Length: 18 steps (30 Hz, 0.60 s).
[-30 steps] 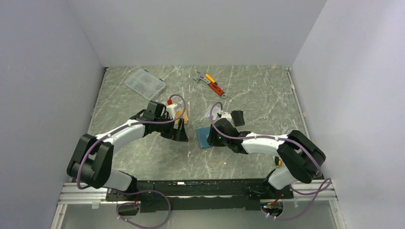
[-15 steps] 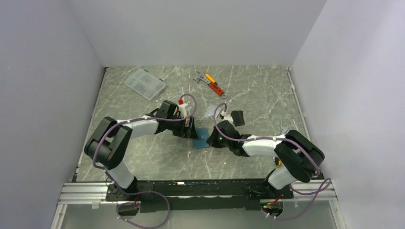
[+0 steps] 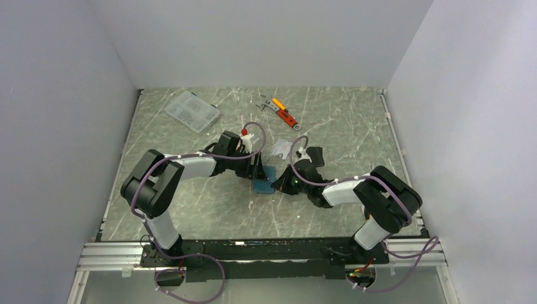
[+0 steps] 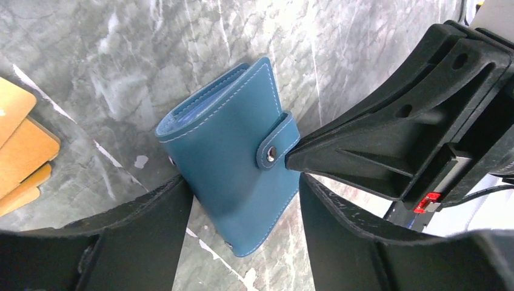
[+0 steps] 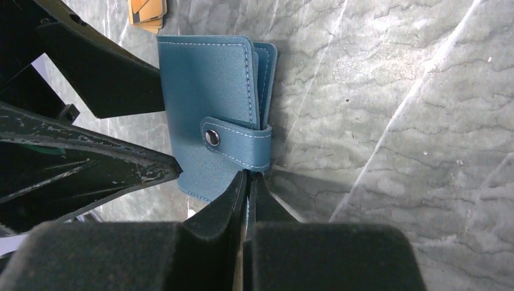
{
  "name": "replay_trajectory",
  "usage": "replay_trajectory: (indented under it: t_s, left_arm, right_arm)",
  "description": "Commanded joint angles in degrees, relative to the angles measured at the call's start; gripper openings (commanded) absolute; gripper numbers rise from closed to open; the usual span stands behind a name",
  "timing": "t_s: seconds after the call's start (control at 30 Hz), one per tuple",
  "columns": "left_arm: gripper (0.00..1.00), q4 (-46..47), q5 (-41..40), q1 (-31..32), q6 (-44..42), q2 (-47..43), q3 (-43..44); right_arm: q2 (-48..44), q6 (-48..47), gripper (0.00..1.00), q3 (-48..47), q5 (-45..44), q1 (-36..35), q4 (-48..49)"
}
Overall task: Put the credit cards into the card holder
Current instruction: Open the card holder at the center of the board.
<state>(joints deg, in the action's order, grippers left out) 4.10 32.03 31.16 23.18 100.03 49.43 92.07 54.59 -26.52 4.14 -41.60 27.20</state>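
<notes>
Both grippers meet at the closed card holder (image 4: 224, 151), mid-table (image 3: 190, 212).

The left gripper (image 4: 242, 209) is spread, one jaw on either side of the holder. We judge it is there to steady it, but contact is unclear. The right gripper (image 5: 247, 182) is pressed together and empty, tips at the snap tab (image 4: 276, 145), likely to pry it. In the left wrist view the credit cards (image 4: 18, 145) sit at 9 o'clock, cut off by the frame. We see no silver one, and the pockets are hidden.

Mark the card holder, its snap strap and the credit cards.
card holder (image 4: 224, 157), left wrist view, front cover.
snap strap (image 5: 239, 144), right wrist view, middle of the strap.
credit cards (image 4: 24, 151), left wrist view, orange face of the stack.
</notes>
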Motion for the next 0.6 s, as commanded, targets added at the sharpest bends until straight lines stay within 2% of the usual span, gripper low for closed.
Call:
replay_trajectory:
  t_s: [0.0, 0.17, 0.3, 0.4, 0.5, 0.57]
  left_arm:
    - [0.66, 1.06, 3.31, 1.35, 1.15, 0.69, -1.22]
    - [0.43, 4.41, 7.27, 1.62, 3.46, -1.15, -2.16]
    - [0.15, 4.51, 7.69, 1.62, 2.18, -1.82, -2.49]
    - [0.01, 3.91, 8.14, 1.40, 1.60, -2.46, -2.41]
    - [0.00, 3.56, 10.58, 0.64, 3.12, -3.56, -1.75]
    - [0.00, 2.48, 12.18, -0.25, 4.23, -4.57, -0.76]
  right_arm:
    - [6.57, -3.23, 0.00, 1.75, -2.32, 0.16, -13.31]
    - [6.66, -4.13, 0.00, 0.71, -4.08, 0.10, -15.50]
    - [3.99, -4.69, 0.00, 1.68, -5.09, 0.13, -15.61]
    - [0.74, -6.33, 0.00, 1.01, -7.00, 0.03, -17.85]
    - [-5.40, -9.25, 0.15, -0.76, -10.18, -0.29, -22.30]
    - [-10.99, -12.39, 0.35, -2.57, -13.24, -0.61, -26.56]
